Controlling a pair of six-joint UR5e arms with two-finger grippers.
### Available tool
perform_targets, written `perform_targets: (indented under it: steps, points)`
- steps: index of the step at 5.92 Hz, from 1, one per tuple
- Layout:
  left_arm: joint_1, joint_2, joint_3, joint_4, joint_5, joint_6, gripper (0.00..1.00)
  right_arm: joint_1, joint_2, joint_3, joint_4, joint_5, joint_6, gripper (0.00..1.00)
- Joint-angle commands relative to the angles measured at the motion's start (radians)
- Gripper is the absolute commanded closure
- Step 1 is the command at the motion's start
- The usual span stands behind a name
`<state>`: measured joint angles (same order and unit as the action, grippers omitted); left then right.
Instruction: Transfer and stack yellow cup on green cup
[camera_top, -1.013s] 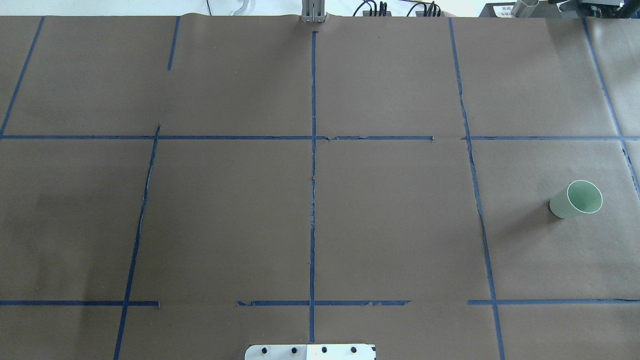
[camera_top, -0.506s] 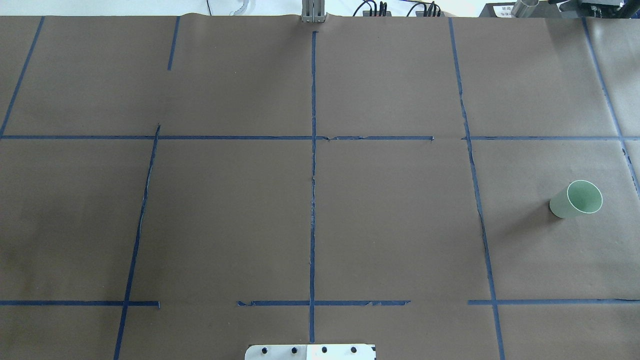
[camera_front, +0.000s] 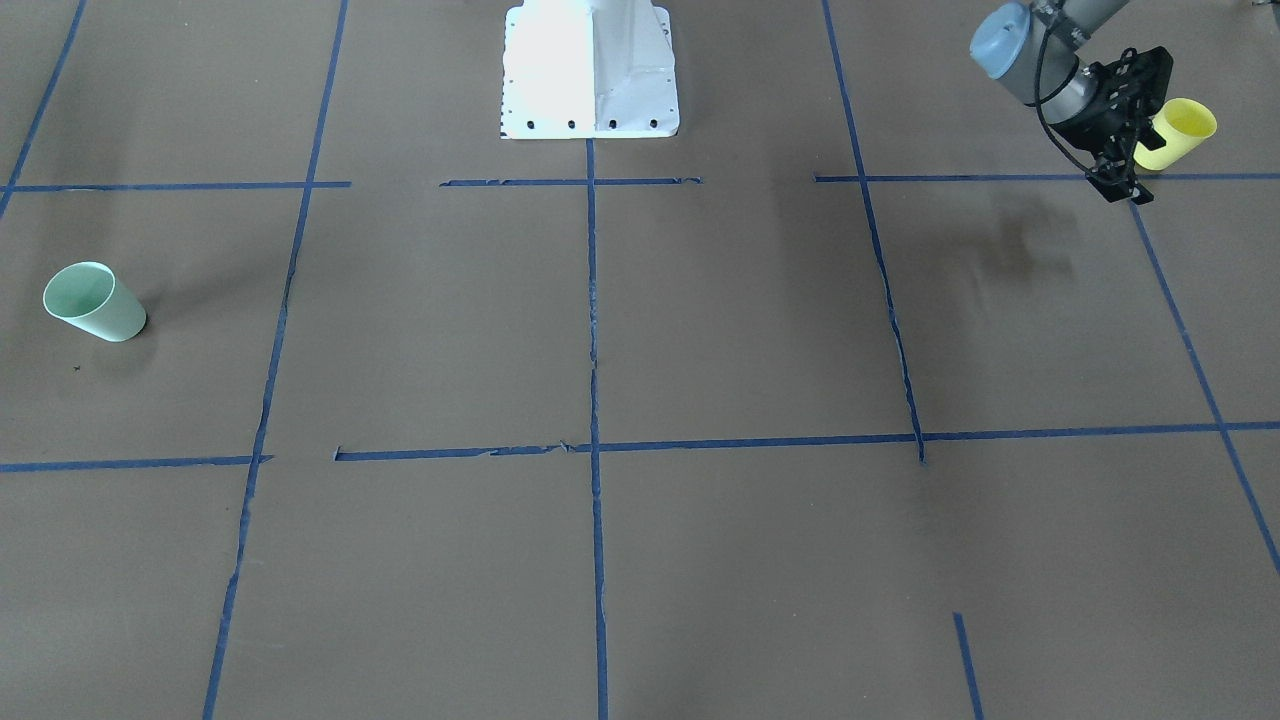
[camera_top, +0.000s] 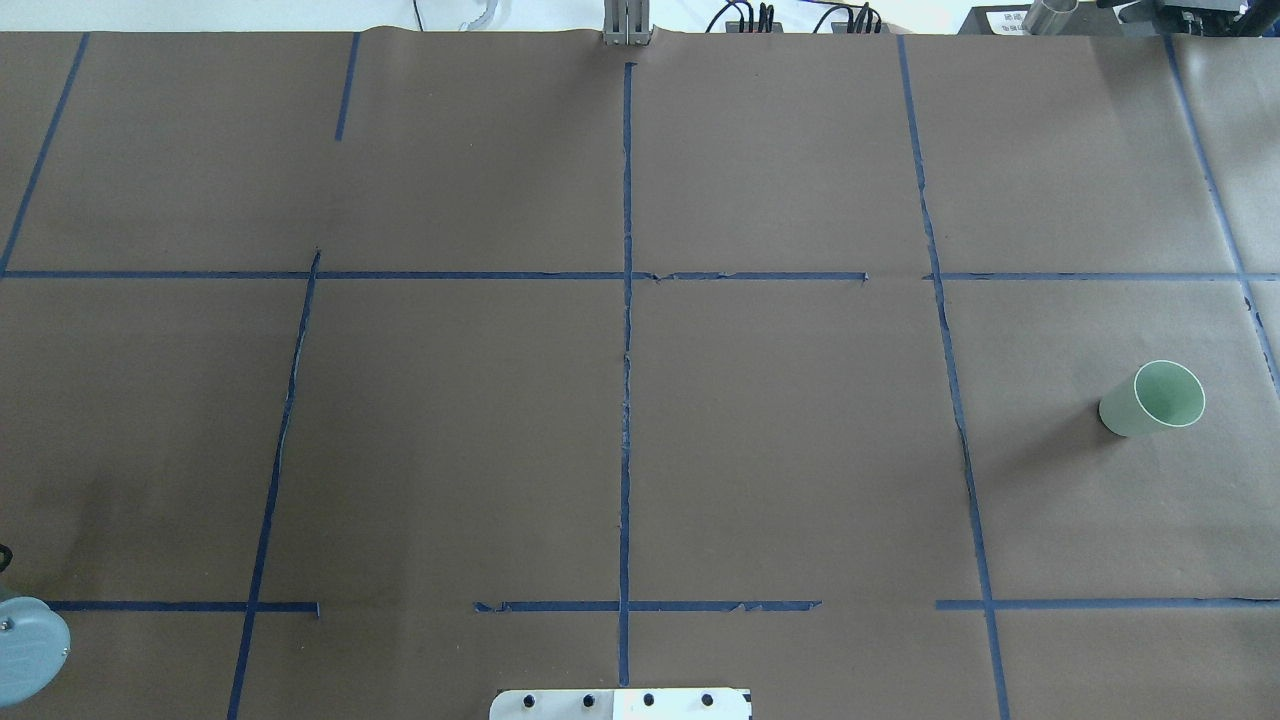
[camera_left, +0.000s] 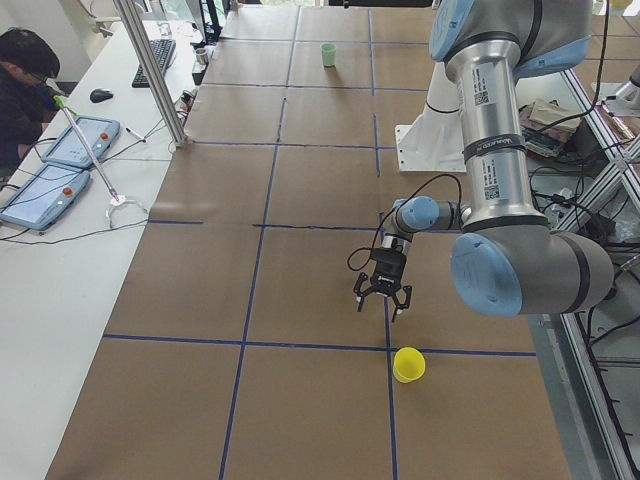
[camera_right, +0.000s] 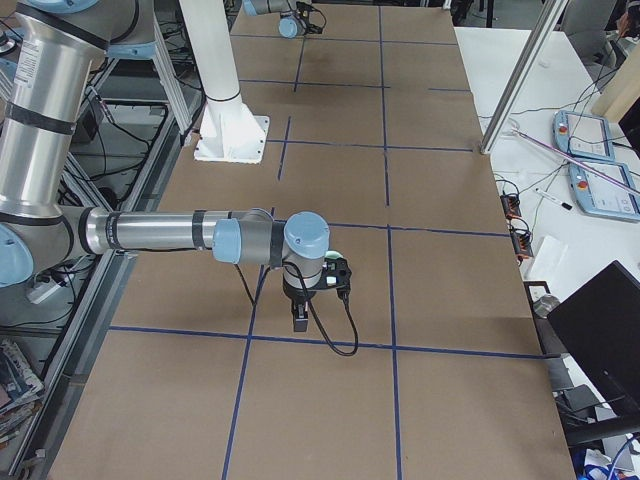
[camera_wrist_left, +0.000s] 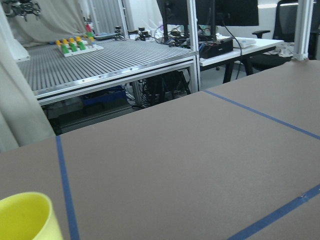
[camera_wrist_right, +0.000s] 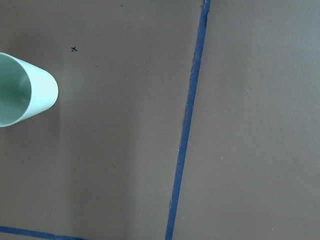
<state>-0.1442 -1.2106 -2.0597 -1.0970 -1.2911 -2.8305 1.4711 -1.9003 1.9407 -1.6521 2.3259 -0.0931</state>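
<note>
Left gripper (camera_left: 379, 304): fingers spread, nothing between them. You can see the splayed claw clearly in the left side view. It hangs above the table (camera_left: 300, 200), pointing more sideways than down.

Yellow cup (camera_left: 408, 364) stands upright on the table, mouth up, outside the gripper and not touching it. In the left side view it's just beyond the fingertips, on the side toward that camera, sitting on a blue tape line (camera_left: 300, 344). In the front view the cup (camera_front: 1178, 131) sits right beside the gripper (camera_front: 1128, 170) on the picture's right, its near edge partly hidden behind the black gripper body. On your left wrist cam only the cup's rim (camera_wrist_left: 24, 218) shows, in the bottom-left corner, so it's off to the side and not centred under the tool.

Green cup (camera_top: 1152, 398) is upright at the far end of the table on the robot's right, well apart from the yellow one. It stands alone with nothing in it (camera_front: 93, 300).

Right gripper (camera_right: 298, 318): shows only in the right side view, where you can tell it's spread. It points down, with a sliver of the green cup (camera_right: 331, 257) peeking out just behind it. The right wrist cam has the green cup (camera_wrist_right: 22, 90) cut off at the left edge, not under the tool centre.

The overhead view catches only a grey-blue joint (camera_top: 28, 648) of the left arm, at the bottom-left corner.
</note>
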Motion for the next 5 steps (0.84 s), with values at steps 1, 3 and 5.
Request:
perform_targets:
  steps: [1, 3, 5]
  points:
    - [0.095, -0.012, 0.047, 0.072, -0.092, -0.244, 0.0, 0.0, 0.001, -0.003, 0.0, -0.002, 0.001, 0.0]
    - [0.139, -0.01, 0.108, 0.069, -0.111, -0.331, 0.0, 0.0, 0.003, -0.005, 0.0, -0.003, 0.0, 0.0]
    - [0.141, -0.01, 0.186, 0.054, -0.108, -0.337, 0.0, 0.0, 0.003, -0.005, 0.0, -0.003, 0.001, 0.0]
